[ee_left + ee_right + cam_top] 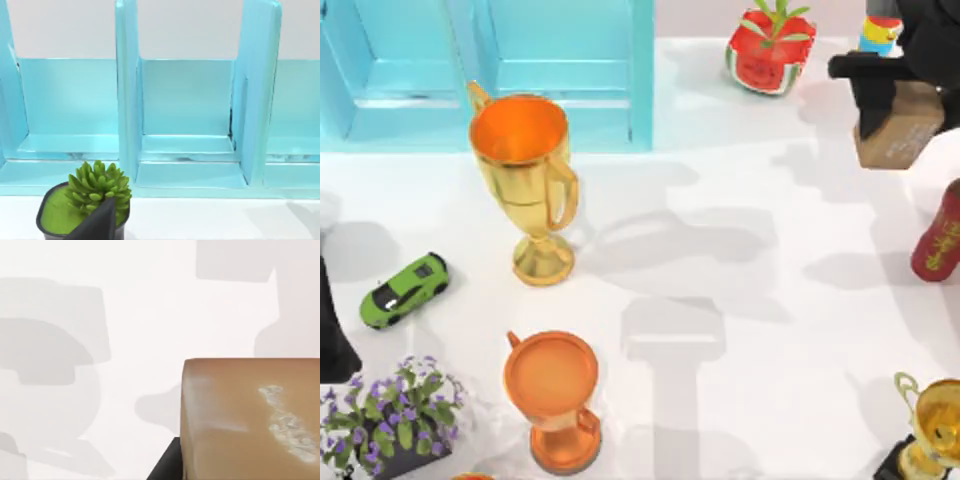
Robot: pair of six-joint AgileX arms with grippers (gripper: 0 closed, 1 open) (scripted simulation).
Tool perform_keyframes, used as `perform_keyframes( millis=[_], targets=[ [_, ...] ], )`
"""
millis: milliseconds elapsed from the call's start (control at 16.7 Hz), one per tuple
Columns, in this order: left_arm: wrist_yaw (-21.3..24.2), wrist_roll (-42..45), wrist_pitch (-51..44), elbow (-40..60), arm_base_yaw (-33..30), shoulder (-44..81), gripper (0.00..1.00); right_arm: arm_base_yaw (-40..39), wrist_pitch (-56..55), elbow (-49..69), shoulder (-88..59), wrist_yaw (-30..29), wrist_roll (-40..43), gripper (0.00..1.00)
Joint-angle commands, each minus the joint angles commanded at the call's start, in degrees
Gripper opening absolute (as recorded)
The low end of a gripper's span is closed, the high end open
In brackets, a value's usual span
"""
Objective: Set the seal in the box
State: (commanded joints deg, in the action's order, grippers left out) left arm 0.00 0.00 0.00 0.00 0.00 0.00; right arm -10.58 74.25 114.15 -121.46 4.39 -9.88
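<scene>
White worktop point(740, 200) spreads bare across the middle, and that open stretch lies between the two arms. At the top view's far left edge a dark sliver marks my left arm, parked; whether its pincer is wide or narrow I cannot tell. Its wrist view looks over a small succulent in a dark pot point(90, 205) toward the turquoise box point(187, 125), whose upright dividers split it into open compartments. Beside that arm sit a green toy car point(404, 290) and, nearer the front edge, a pot of purple flowers point(390, 418). The turquoise box point(490, 75) fills the back left corner, with a tall gold trophy point(525, 180) standing just before its front edge and an orange cup point(555, 400) standing farther toward the front. Far across the bare stretch, at the back right corner, the right pincer point(880, 90) clamps the seal point(898, 125), a tan wooden block with pale markings, which it holds well apart from the box. From the right wrist the seal point(250, 420) shows against white worktop and grey shadows. A watermelon-patterned pot point(768, 48) stands just left of this pincer, a red cylinder point(940, 235) just in front of it at the right edge, and a second gold trophy point(930, 425) in the front right corner.
</scene>
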Motion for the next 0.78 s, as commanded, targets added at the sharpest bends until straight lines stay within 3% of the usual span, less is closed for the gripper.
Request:
perform_keyframes(
  millis=[480,780],
  targets=[
    [0.0,0.0,0.0,0.0,0.0,0.0,1.0,28.95,1.62,-10.74,12.27,-1.52,28.49,0.0],
    [0.0,0.0,0.0,0.0,0.0,0.0,1.0,36.4,6.45,-17.43,15.52,-4.37,34.88,0.0]
  ],
)
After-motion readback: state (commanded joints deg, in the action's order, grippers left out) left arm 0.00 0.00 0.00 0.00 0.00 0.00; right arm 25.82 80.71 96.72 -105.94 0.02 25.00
